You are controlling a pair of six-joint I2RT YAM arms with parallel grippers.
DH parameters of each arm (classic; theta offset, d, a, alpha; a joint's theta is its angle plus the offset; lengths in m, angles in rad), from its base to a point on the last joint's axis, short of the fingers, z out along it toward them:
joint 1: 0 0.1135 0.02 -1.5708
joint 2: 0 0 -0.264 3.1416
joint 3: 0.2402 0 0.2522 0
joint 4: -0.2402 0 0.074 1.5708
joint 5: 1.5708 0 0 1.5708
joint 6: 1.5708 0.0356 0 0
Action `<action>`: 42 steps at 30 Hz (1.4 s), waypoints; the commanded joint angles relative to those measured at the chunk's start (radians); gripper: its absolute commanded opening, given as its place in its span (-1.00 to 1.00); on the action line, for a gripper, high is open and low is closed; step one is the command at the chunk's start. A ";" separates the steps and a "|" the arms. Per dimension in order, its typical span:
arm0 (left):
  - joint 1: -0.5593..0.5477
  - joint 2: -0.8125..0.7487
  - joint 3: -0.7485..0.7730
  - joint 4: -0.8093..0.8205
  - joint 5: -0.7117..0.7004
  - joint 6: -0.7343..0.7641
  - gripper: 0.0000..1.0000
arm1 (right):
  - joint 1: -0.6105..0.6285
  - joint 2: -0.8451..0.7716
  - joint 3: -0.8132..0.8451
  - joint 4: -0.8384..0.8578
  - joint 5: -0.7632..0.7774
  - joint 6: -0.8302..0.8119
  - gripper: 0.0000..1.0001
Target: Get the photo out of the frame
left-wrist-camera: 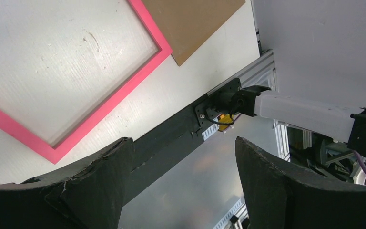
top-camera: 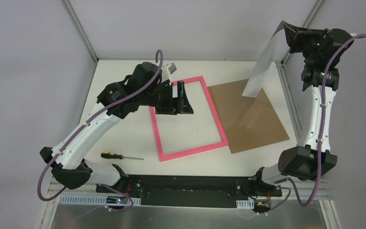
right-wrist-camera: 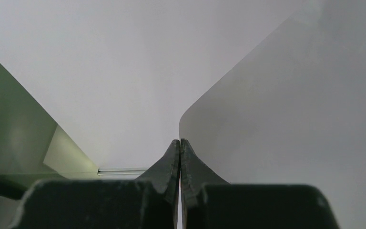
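While the right gripper [top-camera: 288, 31] clamps a pale sheet [top-camera: 263, 62], probably the photo [top-camera: 262, 67], aloft, the left gripper [top-camera: 181, 98] gapes over the frame [top-camera: 193, 150]; next, 1 gentle set-down aside.

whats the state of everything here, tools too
frame: lying flat, backing out
board: lying flat, right of frame
sheet: pale side showing, hanging from right tool above board
screwdriver: lying flat, untouched
left tool: open, empty, over frame's edge
right tool: shut on sheet
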 commanded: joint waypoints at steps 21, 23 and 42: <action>0.057 -0.031 0.005 -0.007 0.036 0.031 0.61 | -0.153 -0.185 -0.525 0.214 -0.089 0.017 -1.00; 0.063 -0.030 -0.001 -0.006 0.048 0.029 0.61 | -0.213 -0.212 -0.632 0.180 -0.139 -0.084 -1.00; 0.069 -0.003 -0.014 -0.006 0.087 0.019 0.60 | -0.439 -0.026 -0.805 -0.097 -0.280 -0.683 -1.00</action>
